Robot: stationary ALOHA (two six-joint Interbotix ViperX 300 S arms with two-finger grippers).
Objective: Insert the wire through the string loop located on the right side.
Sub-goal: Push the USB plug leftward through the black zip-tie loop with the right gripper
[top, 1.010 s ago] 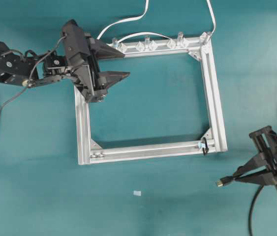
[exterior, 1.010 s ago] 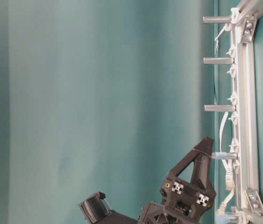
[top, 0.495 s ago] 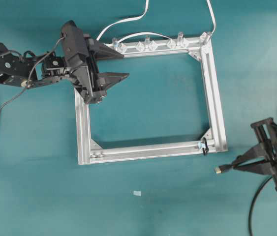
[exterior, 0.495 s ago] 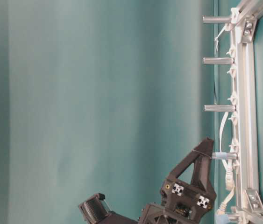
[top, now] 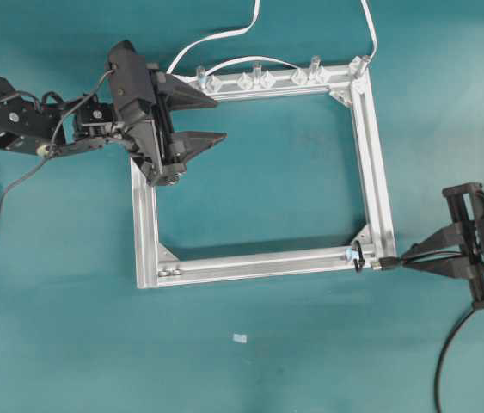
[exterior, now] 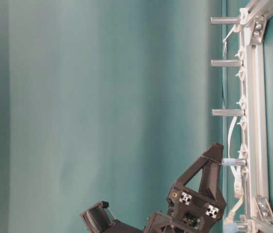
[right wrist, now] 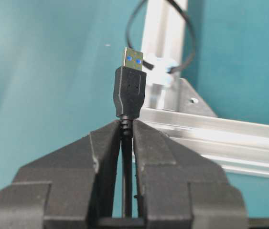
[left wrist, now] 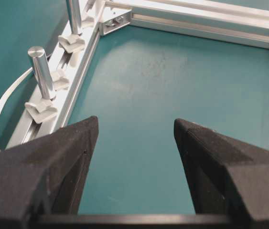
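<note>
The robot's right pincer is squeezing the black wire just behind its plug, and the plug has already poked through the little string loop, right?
Not quite. The right pincer does squeeze the wire just behind the plug, but the plug has not gone through the string loop yet. In the overhead view its tip sits just outside the frame corner, beside the loop.

Even bright light, soft shadows inside frame [top: 370, 172]; glare on alu rails; wrist bg slightly soft, maybe defocus.

surface: teal tabletop [top: 267, 361] | backdrop: teal wall [exterior: 102, 97] | light: even, soft
</note>
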